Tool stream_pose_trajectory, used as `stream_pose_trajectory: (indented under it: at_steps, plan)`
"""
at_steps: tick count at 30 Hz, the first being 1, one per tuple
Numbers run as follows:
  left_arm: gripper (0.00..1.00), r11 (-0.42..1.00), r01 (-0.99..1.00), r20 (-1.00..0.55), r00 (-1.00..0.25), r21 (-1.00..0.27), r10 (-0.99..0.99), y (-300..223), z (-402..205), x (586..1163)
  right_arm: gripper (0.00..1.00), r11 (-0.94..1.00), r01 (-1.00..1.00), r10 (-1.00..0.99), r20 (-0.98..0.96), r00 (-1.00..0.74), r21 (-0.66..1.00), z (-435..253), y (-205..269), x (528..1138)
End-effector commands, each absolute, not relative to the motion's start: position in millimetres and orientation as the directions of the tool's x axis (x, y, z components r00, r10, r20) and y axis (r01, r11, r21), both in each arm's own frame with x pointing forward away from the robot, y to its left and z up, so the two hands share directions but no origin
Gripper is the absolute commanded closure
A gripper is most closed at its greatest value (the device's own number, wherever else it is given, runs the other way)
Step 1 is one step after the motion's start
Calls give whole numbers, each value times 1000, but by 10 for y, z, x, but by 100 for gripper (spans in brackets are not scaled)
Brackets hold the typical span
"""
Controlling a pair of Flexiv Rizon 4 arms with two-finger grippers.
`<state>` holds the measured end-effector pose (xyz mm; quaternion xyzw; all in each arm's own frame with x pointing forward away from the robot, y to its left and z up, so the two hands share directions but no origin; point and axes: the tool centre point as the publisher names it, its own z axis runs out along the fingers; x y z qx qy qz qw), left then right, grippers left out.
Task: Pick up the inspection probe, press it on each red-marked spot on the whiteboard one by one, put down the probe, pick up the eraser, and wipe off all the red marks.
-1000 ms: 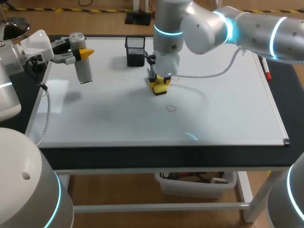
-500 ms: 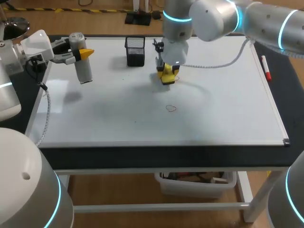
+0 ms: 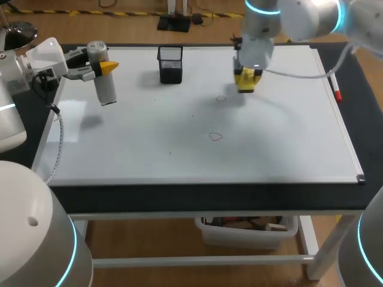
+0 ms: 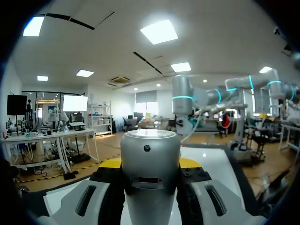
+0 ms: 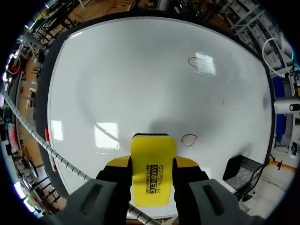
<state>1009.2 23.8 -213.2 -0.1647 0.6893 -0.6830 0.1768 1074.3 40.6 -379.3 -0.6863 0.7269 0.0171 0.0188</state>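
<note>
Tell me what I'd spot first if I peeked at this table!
Probably the bright yellow eraser, gripped in the right end effector over the far part of the whiteboard, close to one small red mark. Next comes the silver probe, held by the left end effector near the board's left edge.

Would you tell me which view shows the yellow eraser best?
The right wrist view: the eraser looms large in the right gripper. The head view shows it small; the left wrist view, not discernibly.
</note>
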Motion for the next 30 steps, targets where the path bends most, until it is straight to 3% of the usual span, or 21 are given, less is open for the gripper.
stream_pose_trajectory:
  at_steps: [1, 15, 30]
  plan:
    - [100, 11, 15, -19, -884, -1000, -467, 242, -2127, 10096, 100, 101, -995, -993, -62, -100, -10, -3736, -107, 10727]
    - [100, 11, 15, -19, -884, -1000, -467, 242, -2127, 10096, 100, 259, -966, -965, -46, -259, 0, -3773, -1094, 10732]
    - [100, 11, 15, -19, -884, -1000, -467, 242, -2127, 10096, 100, 300, -954, -950, -88, -301, 23, -3766, -1343, 10811]
